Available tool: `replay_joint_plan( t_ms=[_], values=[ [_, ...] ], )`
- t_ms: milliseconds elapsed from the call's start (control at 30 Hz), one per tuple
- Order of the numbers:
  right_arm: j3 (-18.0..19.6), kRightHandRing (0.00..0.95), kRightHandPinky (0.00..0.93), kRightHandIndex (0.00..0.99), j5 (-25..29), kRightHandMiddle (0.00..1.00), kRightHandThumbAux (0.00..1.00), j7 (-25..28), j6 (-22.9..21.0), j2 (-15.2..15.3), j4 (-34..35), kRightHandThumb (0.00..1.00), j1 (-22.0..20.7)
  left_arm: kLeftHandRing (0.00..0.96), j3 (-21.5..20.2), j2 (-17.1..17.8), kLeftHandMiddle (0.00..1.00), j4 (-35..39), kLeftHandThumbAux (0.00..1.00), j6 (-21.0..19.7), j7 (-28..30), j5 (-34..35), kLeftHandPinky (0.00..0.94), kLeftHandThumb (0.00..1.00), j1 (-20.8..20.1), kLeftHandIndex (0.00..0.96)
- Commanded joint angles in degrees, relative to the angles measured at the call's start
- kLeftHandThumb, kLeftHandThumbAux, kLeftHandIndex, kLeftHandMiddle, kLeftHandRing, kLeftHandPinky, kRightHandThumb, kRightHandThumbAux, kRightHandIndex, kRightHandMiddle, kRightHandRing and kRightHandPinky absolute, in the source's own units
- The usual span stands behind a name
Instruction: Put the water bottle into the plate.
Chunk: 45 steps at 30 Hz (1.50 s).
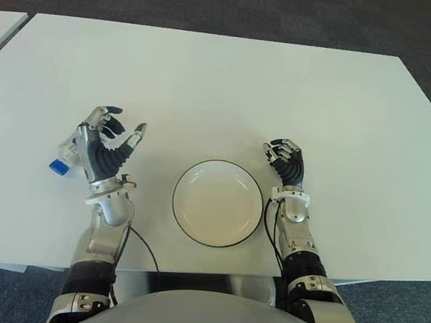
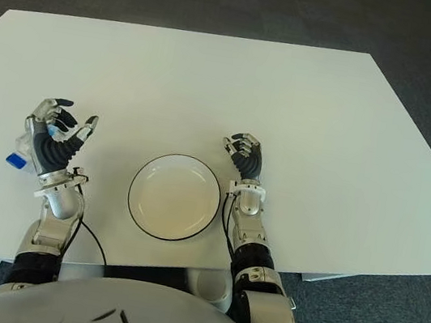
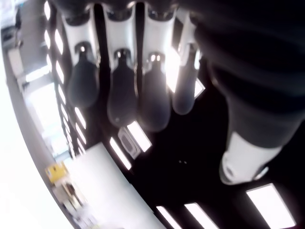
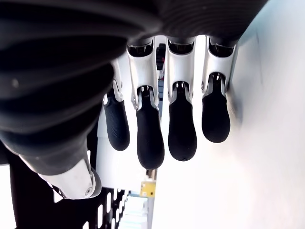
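water bottle (image 1: 62, 162) half-hidden behind left hand (image 1: 105, 147)

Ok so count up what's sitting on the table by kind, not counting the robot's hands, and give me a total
Water bottle: 1, lying behind the open left hand
Plate: 1, empty, beside the right hand
Total: 2 things on the table
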<state>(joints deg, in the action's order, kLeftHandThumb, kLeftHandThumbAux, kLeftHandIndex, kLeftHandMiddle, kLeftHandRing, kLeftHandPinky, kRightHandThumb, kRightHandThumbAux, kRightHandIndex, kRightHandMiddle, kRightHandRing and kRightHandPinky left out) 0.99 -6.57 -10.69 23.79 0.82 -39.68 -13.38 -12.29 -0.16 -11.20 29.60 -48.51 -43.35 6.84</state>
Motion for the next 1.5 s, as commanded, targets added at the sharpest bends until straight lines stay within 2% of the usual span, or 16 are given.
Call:
replay_joint_plan(
  t_ms=[33, 100, 200, 267, 300, 333, 367, 433, 600, 700, 800, 933, 1133, 1333, 1433, 1500],
  values=[
    [-0.36, 0.646, 0.646, 0.436, -0.22, 0.649, 0.727, -0.17, -1.75, -0.53, -0.11, 0.707, 0.92, 0.245, 1.15, 1.22, 0.273, -0.72, 0.815, -11.36, -12.2, -10.0, 0.24, 0.326, -2.42, 0.226],
    [-0.34, 0.646, 0.646, 0.436, -0.18, 0.648, 0.727, -0.26, -1.96, -0.62, -0.03, 0.707, 0.91, 0.102, 0.8, 1.5, 0.123, -1.89, 0.803, -16.07, -12.07, -10.07, 0.101, 0.198, -3.2, 0.114],
    [-0.27, 0.646, 0.647, 0.435, -0.07, 0.647, 0.727, -0.32, -2.35, -0.76, 0.27, 0.707, 0.94, 0.033, 0.01, 2.33, 0.04, -4.0, 0.731, -24.05, -9.79, -9.41, 0.033, 0.146, -4.88, 0.037],
    [-0.32, 0.645, 0.649, 0.435, -0.17, 0.646, 0.727, -0.45, -2.57, -0.86, 0.59, 0.707, 1.02, 0.017, -0.15, 3.4, 0.02, -5.19, 0.649, -28.59, -7.78, -8.9, 0.016, 0.17, -5.94, 0.019],
    [-0.37, 0.644, 0.649, 0.435, -0.26, 0.645, 0.727, -0.54, -2.65, -0.93, 0.76, 0.707, 1.09, 0.01, -0.11, 4.03, 0.013, -5.69, 0.554, -30.35, -6.95, -8.59, 0.01, 0.22, -6.37, 0.012],
    [-0.42, 0.644, 0.648, 0.435, -0.37, 0.645, 0.727, -0.66, -2.7, -0.97, 0.88, 0.707, 1.13, 0.008, 0.03, 4.64, 0.01, -5.8, 0.52, -32.62, -5.6, -8.6, 0.008, 0.238, -6.74, 0.009],
    [-0.46, 0.644, 0.648, 0.435, -0.46, 0.644, 0.727, -0.75, -2.63, -0.99, 0.96, 0.707, 1.17, 0.005, 0.16, 5.31, 0.006, -6.0, 0.426, -34.87, -4.35, -8.61, 0.005, 0.293, -7.1, 0.006],
    [-0.49, 0.645, 0.648, 0.435, -0.54, 0.643, 0.727, -0.81, -2.6, -1.01, 1.09, 0.707, 1.25, 0.002, 0.72, 6.1, 0.002, -5.96, 0.315, -37.49, -3.19, -8.38, 0.002, 0.368, -7.36, 0.002],
    [-0.63, 0.648, 0.654, 0.435, -0.52, 0.645, 0.727, -0.78, -1.98, -0.98, 1.16, 0.707, 1.45, 0.0, 2.79, 8.81, 0.0, -7.38, 0.205, -46.98, 0.58, -9.91, 0.0, 0.464, -8.51, 0.0],
    [-0.65, 0.649, 0.653, 0.435, -0.49, 0.646, 0.727, -0.86, -1.8, -0.96, 1.15, 0.707, 1.5, 0.0, 5.01, 10.13, 0.0, -8.13, 0.174, -52.76, 3.26, -11.04, 0.0, 0.496, -9.12, 0.0],
    [-0.66, 0.649, 0.651, 0.435, -0.4, 0.646, 0.727, -0.83, -1.67, -0.95, 1.13, 0.707, 1.53, 0.0, 6.86, 11.06, 0.0, -8.14, 0.151, -56.79, 5.9, -11.21, 0.0, 0.519, -9.46, 0.0],
    [-0.68, 0.65, 0.652, 0.435, -0.3, 0.647, 0.726, -0.7, -1.43, -0.86, 1.01, 0.707, 1.49, 0.0, 8.85, 12.49, 0.0, -8.72, 0.126, -60.15, 9.28, -10.32, 0.0, 0.535, -10.18, 0.0],
    [-0.69, 0.65, 0.648, 0.435, -0.24, 0.649, 0.726, -0.61, -1.07, -0.66, 0.74, 0.708, 1.4, 0.0, 11.12, 14.76, 0.0, -10.77, 0.107, -62.79, 12.71, -9.17, 0.0, 0.55, -11.37, 0.0],
    [-0.71, 0.649, 0.645, 0.436, -0.12, 0.652, 0.726, -0.33, -0.35, -0.47, 0.27, 0.708, 1.27, 0.0, 12.79, 16.94, 0.0, -16.5, 0.094, -62.69, 14.11, -7.01, 0.0, 0.548, -13.86, 0.0],
    [-0.71, 0.648, 0.643, 0.437, -0.04, 0.652, 0.726, -0.27, -0.28, -0.46, 0.17, 0.709, 1.2, 0.0, 13.92, 18.28, 0.0, -26.27, 0.086, -60.49, 13.85, -5.12, 0.0, 0.533, -17.54, 0.0],
    [-0.69, 0.646, 0.641, 0.437, 0.03, 0.652, 0.726, -0.21, -0.34, -0.44, 0.16, 0.709, 1.19, 0.0, 14.82, 18.71, 0.0, -28.94, 0.082, -60.18, 13.95, -4.45, 0.0, 0.524, -18.58, 0.0]
  ],
)
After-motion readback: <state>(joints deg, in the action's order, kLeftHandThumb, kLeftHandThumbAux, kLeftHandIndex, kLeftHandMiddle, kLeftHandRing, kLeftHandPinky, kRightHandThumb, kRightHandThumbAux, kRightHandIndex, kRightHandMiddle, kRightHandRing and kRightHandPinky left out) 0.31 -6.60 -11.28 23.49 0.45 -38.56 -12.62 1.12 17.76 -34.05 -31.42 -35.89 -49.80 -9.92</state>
